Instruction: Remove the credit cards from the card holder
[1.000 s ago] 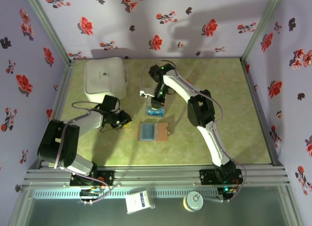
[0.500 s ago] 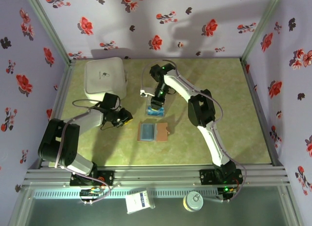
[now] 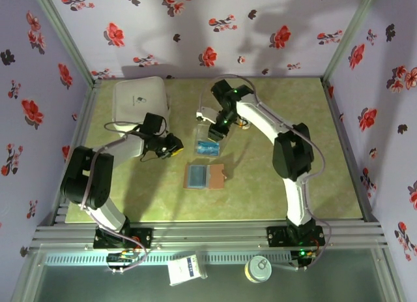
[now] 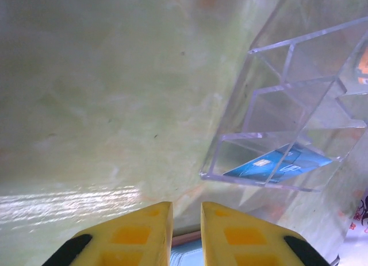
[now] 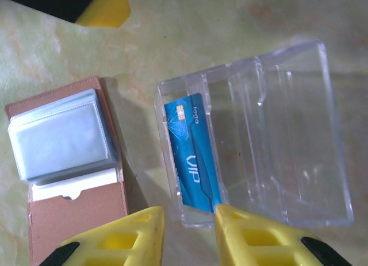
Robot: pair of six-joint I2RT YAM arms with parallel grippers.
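Open brown card holder [image 3: 204, 176] lies flat, long axis crosswise, just nearside of left gripper [image 4: 186, 211], fingers narrowly parted, empty; right gripper [image 5: 187, 217], fingers apart, empty, hovers over clear tray [image 5: 299, 162].

The tabletop [image 4: 86, 105] is finished in a smooth, pale green marbled pattern with a glossy sheen. The tray [image 5: 287, 151] is made of clear, shiny hard plastic. The card holder [image 5: 75, 220] is covered in matt brown leather-like material, with glossy transparent sleeves [image 5: 60, 139]. The blue cards [image 5: 190, 157] are coated slick. The right gripper [image 5: 188, 220] is fitted with matt yellow plastic fingers [image 5: 253, 240].
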